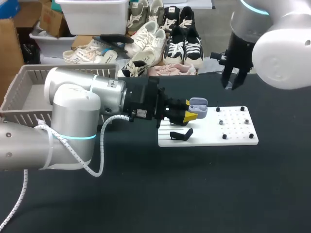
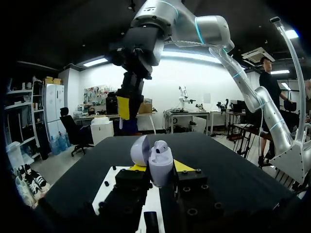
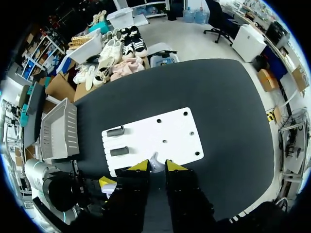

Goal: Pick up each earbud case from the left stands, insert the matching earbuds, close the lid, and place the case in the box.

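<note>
Currently the lavender earbud case (image 2: 161, 167) is off the stands, held in the air over the left end of the white board (image 1: 238, 138), with its lid (image 2: 140, 149) swung open. A pale rounded piece shows at the case's mouth; whether it is a seated earbud I cannot tell. The left gripper (image 1: 190, 115) is clamped on the case, with a yellow tip pressed against each side of its body.

A small pale earbud (image 3: 154, 162) is pinched between the close-set tips of the right gripper (image 1: 232, 83). That gripper hangs high over the table (image 1: 194, 194), well apart from the case; seen from the left wrist, it is ahead of the case and above it.

Under the case, two dark stands (image 3: 119, 151) lie side by side on the board's left end. Small dark pegs (image 1: 224, 136) dot the board's right part.

The grey basket (image 1: 19, 97) stands on the table to the left of the board, beyond the left arm (image 1: 73, 121), which reaches across in front of it.
</note>
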### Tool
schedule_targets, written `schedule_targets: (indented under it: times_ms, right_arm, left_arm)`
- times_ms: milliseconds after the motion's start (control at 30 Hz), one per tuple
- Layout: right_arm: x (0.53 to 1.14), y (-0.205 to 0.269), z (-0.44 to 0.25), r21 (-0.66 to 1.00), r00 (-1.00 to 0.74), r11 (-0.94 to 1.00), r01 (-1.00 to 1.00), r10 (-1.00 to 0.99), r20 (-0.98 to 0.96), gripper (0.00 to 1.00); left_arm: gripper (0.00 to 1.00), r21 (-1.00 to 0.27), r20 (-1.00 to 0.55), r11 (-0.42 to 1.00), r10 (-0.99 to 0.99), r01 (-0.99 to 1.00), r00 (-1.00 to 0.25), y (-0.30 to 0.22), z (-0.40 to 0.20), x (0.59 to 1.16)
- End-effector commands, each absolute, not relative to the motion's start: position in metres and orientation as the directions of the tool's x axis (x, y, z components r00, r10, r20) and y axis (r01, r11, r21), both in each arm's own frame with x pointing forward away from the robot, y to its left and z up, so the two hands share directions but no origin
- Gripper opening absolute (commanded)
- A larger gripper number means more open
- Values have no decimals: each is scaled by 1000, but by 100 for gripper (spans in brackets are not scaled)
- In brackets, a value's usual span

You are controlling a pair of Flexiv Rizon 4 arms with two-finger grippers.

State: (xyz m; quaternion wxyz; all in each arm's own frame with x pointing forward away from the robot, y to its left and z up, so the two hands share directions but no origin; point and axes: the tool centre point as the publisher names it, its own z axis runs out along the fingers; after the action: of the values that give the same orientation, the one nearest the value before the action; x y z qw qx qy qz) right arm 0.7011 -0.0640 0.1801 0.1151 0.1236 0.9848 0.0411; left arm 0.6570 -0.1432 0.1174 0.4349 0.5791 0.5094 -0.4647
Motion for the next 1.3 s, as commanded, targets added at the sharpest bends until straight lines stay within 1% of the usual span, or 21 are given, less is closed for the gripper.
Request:
schedule_targets:
  times_ms: [33, 467, 867, 1300]
  right_arm:
    - [682, -55, 203, 105, -951, 973, 205, 223, -212, 0]
    - [641, -14, 218, 151, -992, 986, 65, 81, -99, 0]
    - [625, 16, 211, 160, -997, 987, 6, 17, -70, 0]
    - [625, 21, 201, 161, -998, 987, 23, 33, -61, 0]
  left_arm:
    - [0, 30, -981, -104, 185, 994, 49, -143, 117, 658]
    - [0, 30, -981, -104, 185, 994, 49, -143, 117, 658]
    - [0, 30, -981, -104, 185, 994, 49, -143, 117, 658]
    - [0, 30, -981, -104, 185, 994, 49, -143, 117, 658]
